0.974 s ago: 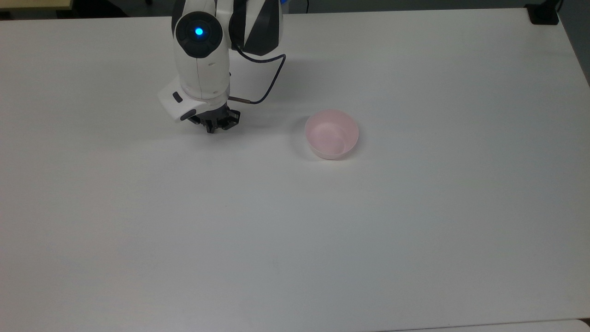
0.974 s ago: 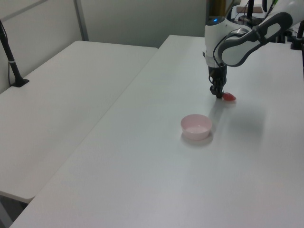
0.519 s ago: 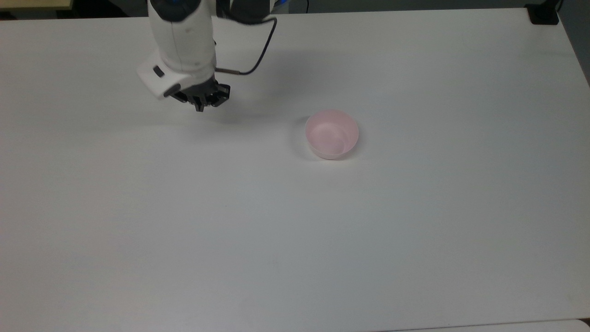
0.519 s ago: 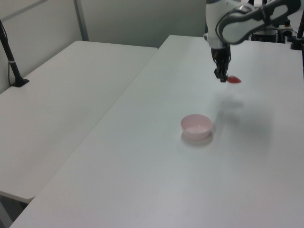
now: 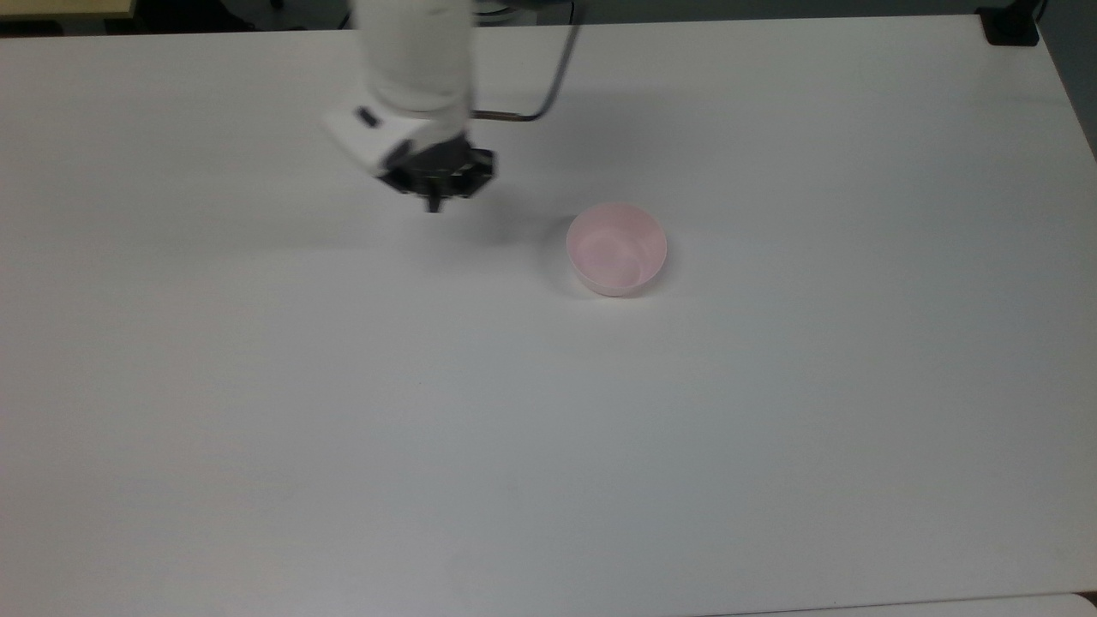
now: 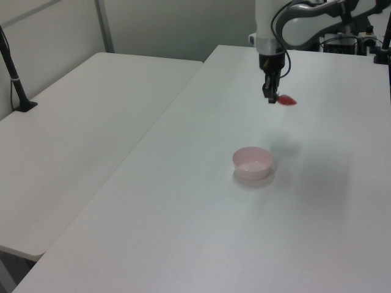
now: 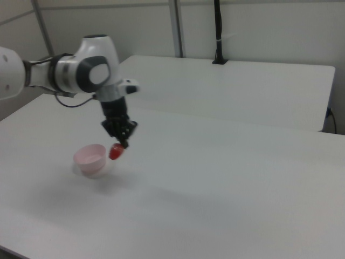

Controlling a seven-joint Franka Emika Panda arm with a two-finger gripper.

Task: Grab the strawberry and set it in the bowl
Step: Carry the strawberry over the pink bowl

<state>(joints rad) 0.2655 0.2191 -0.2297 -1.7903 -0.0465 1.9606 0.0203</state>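
Right, the tool (image 6: 269,99) is clamped on the strawberry (image 6: 286,100) and carrying it in the air, well clear of the white counter (image 5: 548,428).

Grip looks like it's on one end only: in the left view the berry sticks out sideways from the fingertips toward the left view's right, long axis roughly level. In the right view the strawberry (image 7: 116,151) hangs just under the tool (image 7: 122,142), more nose-down. Can't tell which end is pinched.

Key relation for the next move: the pink bowl (image 5: 616,248) is empty and sits off to the top view's right of the tool (image 5: 434,201), slightly nearer the top view's bottom edge. In the left view the bowl (image 6: 252,163) is below the tool in the picture and a little to the left view's left, well apart. So my read: translate toward the bowl, centre over it, then lower and let go. Since the berry is offset from the fingertips, centre the berry over the bowl, not the tool.

View differences:
- top view: gives the plan offset from tool to bowl.
- left view: shows height above the counter and the berry's sideways overhang.
- right view: the berry is just right of the bowl (image 7: 90,158) rim in the picture; I take that as line of sight, not actual position.

Risk: end grip on a glossy berry, could slip or swing during transit.
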